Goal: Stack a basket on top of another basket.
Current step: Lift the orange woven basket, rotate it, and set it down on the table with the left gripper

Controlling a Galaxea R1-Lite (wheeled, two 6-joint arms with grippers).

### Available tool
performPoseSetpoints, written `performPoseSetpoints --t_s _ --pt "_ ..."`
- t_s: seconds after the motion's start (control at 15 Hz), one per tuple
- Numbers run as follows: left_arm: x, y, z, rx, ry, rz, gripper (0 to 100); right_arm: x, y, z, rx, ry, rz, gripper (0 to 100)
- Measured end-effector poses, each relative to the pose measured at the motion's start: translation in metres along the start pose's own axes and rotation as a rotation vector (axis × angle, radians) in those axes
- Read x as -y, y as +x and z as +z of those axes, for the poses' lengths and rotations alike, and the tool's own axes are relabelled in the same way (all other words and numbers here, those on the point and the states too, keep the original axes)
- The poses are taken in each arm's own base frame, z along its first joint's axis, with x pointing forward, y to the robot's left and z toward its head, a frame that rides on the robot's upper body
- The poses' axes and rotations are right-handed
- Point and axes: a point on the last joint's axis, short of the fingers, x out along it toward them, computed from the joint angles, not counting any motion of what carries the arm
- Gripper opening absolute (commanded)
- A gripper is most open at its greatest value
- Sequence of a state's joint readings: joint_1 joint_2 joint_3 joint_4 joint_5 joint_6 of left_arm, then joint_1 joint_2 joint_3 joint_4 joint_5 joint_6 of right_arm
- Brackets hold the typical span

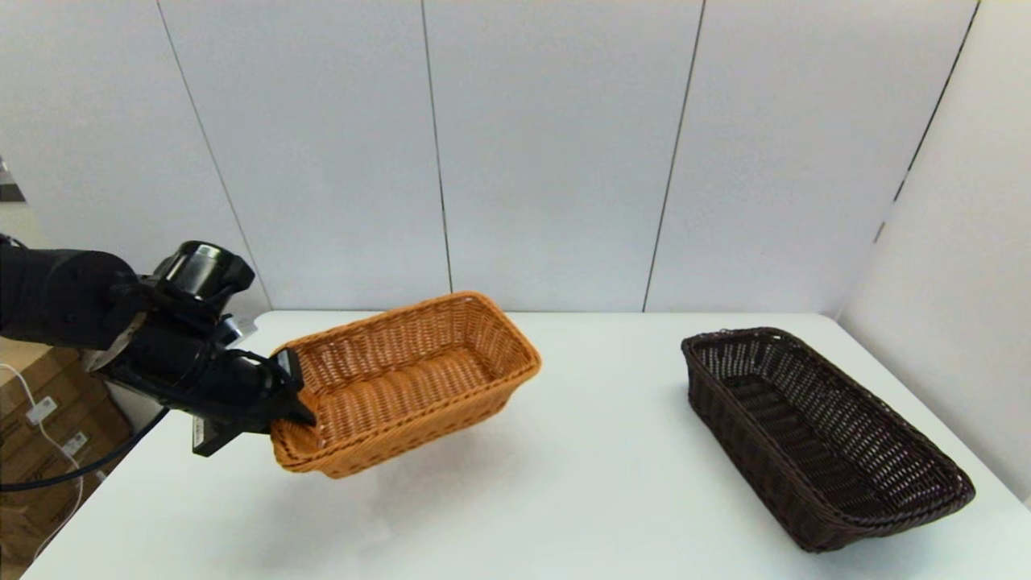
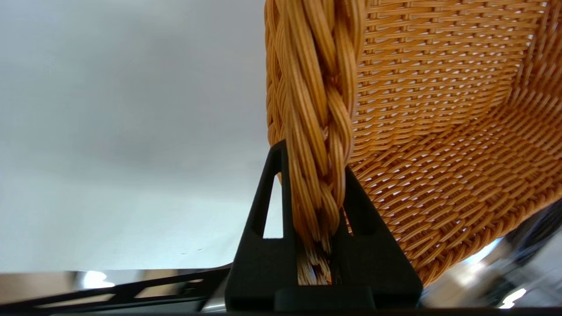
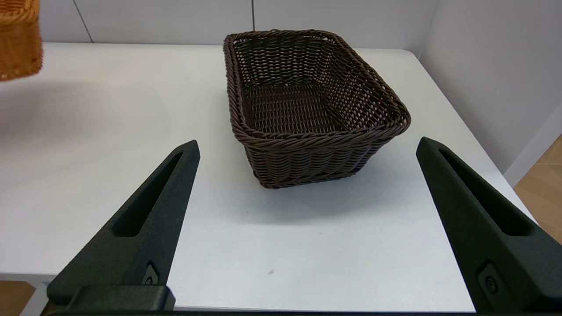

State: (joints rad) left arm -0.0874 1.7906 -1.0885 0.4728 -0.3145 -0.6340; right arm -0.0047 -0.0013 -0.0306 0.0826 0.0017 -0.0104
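The left end effector (image 1: 291, 403) holds the orange basket (image 1: 411, 379) by the braided rim of its near short end, and the basket hangs above the worktop (image 1: 564, 483) on the robot's left side, tilted, with a faint shadow beneath it. In the left wrist view the two black fingers (image 2: 263, 210) press on either side of the thick braid of the rim (image 2: 316, 109), one outside the wall and one inside it, and the woven floor and far wall of the basket spread out beyond them.

The dark brown basket (image 1: 813, 435) sits flat on the worktop on the robot's right side, well apart from the orange one, its long side running toward the near right corner.

The right end effector (image 3: 307, 147) hovers near the front edge of the worktop, facing the short end of the dark basket. Its fingers (image 3: 149, 210) are spread wide and touch nothing. A corner of the orange basket shows far off in that view.
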Motion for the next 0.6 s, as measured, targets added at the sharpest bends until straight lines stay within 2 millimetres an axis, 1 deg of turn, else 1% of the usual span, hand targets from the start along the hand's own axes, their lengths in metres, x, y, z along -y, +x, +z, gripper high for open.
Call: performPoseSetpoints --t_s 0.2,0.6 --pt "0.014 0.001 -0.014 -0.023 0.149 -0.019 0 0.0 0.0 0.0 0.0 0.0 0.0 100" --pt "0.04 0.006 -0.041 -0.068 0.383 -0.052 0 0.0 0.0 0.0 0.0 0.001 0.001 100"
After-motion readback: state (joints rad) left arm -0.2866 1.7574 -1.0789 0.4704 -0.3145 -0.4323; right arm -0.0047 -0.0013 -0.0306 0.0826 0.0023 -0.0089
